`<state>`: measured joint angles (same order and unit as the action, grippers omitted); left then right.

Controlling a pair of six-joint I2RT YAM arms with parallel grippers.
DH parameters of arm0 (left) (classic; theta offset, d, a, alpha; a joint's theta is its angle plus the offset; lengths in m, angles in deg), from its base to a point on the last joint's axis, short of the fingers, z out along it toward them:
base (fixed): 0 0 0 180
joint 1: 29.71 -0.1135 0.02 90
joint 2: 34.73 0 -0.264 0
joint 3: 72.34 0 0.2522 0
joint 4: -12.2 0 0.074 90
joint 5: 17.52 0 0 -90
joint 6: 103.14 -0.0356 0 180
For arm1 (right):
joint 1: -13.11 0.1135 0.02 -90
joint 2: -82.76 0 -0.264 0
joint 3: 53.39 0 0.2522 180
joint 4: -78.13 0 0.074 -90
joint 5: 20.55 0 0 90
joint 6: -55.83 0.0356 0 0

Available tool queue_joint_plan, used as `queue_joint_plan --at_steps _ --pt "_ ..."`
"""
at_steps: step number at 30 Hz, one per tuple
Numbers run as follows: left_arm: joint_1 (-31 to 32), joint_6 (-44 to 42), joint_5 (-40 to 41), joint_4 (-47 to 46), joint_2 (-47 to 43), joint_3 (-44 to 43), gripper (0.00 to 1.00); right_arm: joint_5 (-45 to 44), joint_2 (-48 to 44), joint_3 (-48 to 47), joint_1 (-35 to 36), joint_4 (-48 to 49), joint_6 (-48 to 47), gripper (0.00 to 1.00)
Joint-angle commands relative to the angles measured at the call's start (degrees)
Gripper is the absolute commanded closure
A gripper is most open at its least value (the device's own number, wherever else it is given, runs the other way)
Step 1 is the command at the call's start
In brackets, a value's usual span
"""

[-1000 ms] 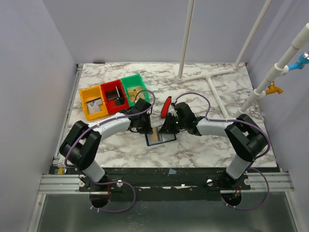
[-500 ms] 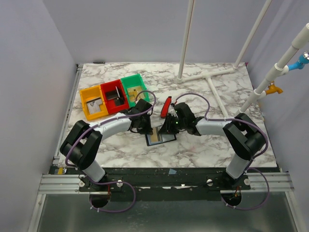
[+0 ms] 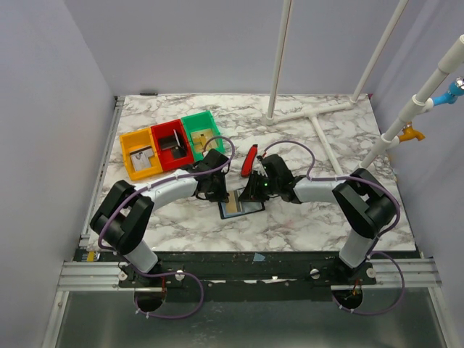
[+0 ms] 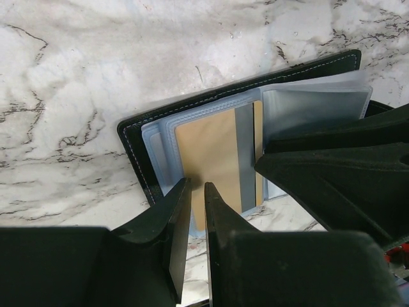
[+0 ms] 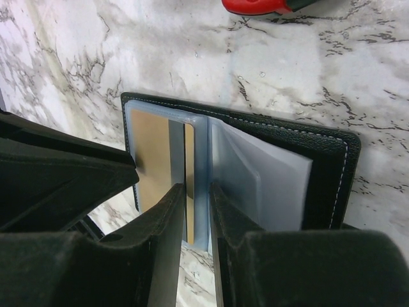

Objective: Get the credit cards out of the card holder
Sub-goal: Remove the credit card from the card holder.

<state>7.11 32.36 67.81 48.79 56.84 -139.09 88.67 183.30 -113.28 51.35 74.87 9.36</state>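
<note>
Bins [image 3: 161, 129] sit out at 10 o'clock from the card holder [image 4: 137, 147], which lies open at mid-worktop [image 4: 96, 64]. My left pincer [image 4: 197, 187] is at its 9 o'clock side, nearly closed. The tan credit card [image 4: 211, 153] in its sleeve shows through the slit (pinched or not, can't tell). My right pincer [image 5: 197, 188] is at 3 o'clock, a little wider open, astride the sleeve edge; can't tell if it's gripping. The red tool [image 3: 249, 161] is at 12.
</note>
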Motion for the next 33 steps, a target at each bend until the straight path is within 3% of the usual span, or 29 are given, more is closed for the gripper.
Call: queue_joint_plan --at_steps 1,18,33 --pt "0.26 -0.06 1.59 0.43 -0.03 0.52 0.83 1.44 1.27 0.64 -0.34 1.15 0.39 0.74" --pt "1.68 0.47 1.33 0.22 3.29 -1.06 0.84 5.13 1.91 1.58 -1.79 3.82 2.28 0.77" --pt "1.77 0.64 1.21 -0.02 5.10 -1.45 0.84 18.80 4.97 6.59 -6.34 19.26 10.02 0.80"
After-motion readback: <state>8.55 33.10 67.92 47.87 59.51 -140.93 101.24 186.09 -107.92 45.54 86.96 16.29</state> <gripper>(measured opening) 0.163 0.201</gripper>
